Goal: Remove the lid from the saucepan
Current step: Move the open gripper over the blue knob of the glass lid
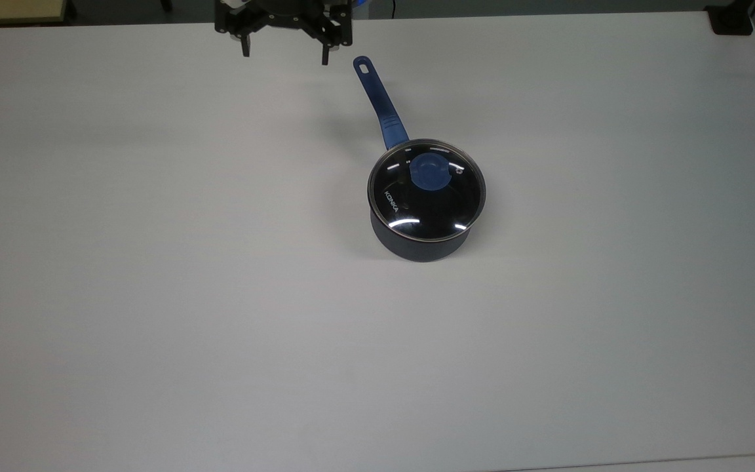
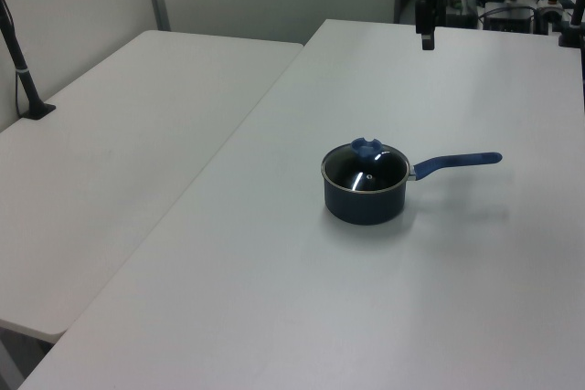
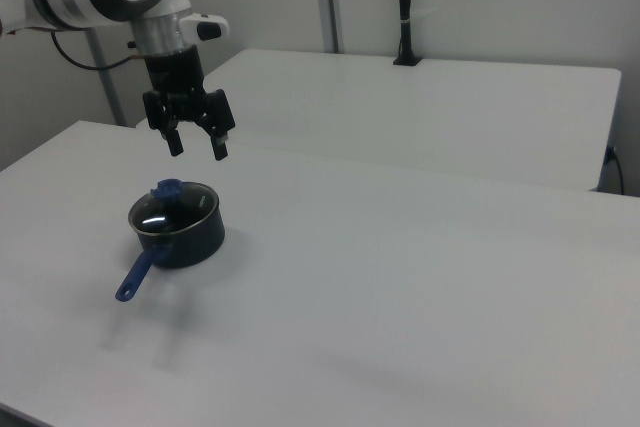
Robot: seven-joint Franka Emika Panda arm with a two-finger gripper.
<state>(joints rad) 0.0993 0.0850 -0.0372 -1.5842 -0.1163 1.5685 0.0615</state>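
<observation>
1. Step in hand: the approach. The round clear glass lid with thin metal rim and blue centre knob (image 1: 426, 189) sits closed on the small deep navy-black saucepan with a long straight blue handle (image 1: 417, 244); removal has not begun.
2. Location: the saucepan stands on the white table (image 1: 154, 295), right of centre and toward the far edge in the top view, with its handle pointing to the far edge.
3. Gripper: the black two-finger gripper (image 3: 196, 149) hangs above the table, empty, jaws apart and pointing down. In the top view it (image 1: 284, 56) is at the far edge, left of the handle's end and well apart from the knob.
4. Next move, as judged: travel over the knob, descend with one finger on each side, close, then lift straight up so that the rim clears the pot.
5. View differences: the top view gives the white "KONKA" lettering and the slotted hole in the handle. The right view gives the spread of the fingers and their height above the lid. The left view shows the gripper (image 2: 427, 38) edge-on, apparently beyond the pot; its opening cannot be judged there.
</observation>
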